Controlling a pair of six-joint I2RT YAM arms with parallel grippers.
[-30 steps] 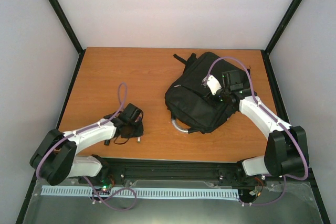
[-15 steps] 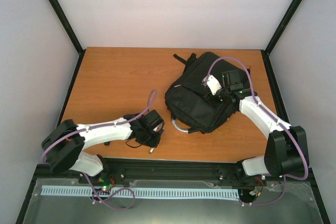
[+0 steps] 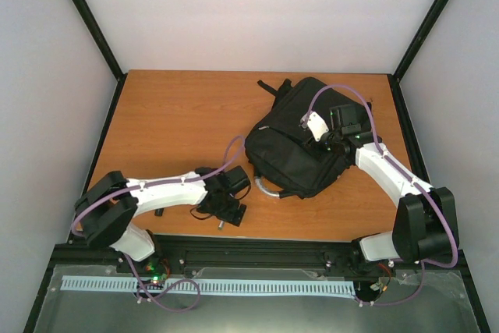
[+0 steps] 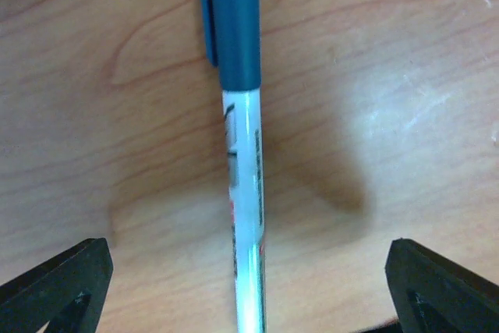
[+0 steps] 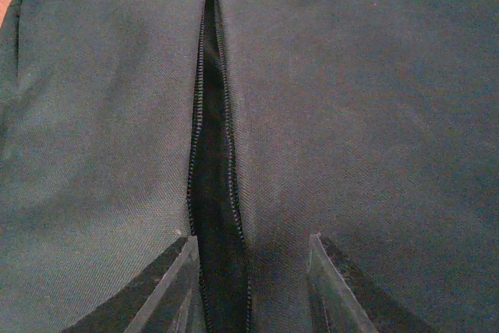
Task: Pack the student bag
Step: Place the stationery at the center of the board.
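Observation:
The student bag (image 3: pixel 296 142), a large black backpack, lies at the table's right with its pale grey loop handle (image 3: pixel 265 187) towards the front. My right gripper (image 3: pixel 323 142) rests on top of it. In the right wrist view the right gripper (image 5: pixel 249 286) is part open over the student bag's fabric (image 5: pixel 374 115), with an open zip slit (image 5: pixel 210 177) between its fingers. A pen (image 4: pixel 242 115) with a blue cap and white barrel lies on the wood between the wide-apart fingers (image 4: pixel 54 286) of my open left gripper (image 4: pixel 249 278); neither finger touches it. That left gripper (image 3: pixel 228 214) sits just left of the loop handle.
The wooden table (image 3: pixel 179 115) is bordered by black frame posts and grey walls. The bag's black straps (image 3: pixel 269 87) trail towards the back. The table's front edge runs just below the left gripper.
My left arm swung right toward the bag with its jaws shut, then opened them wide, leaving the pen free. The right arm and the bag stayed still.

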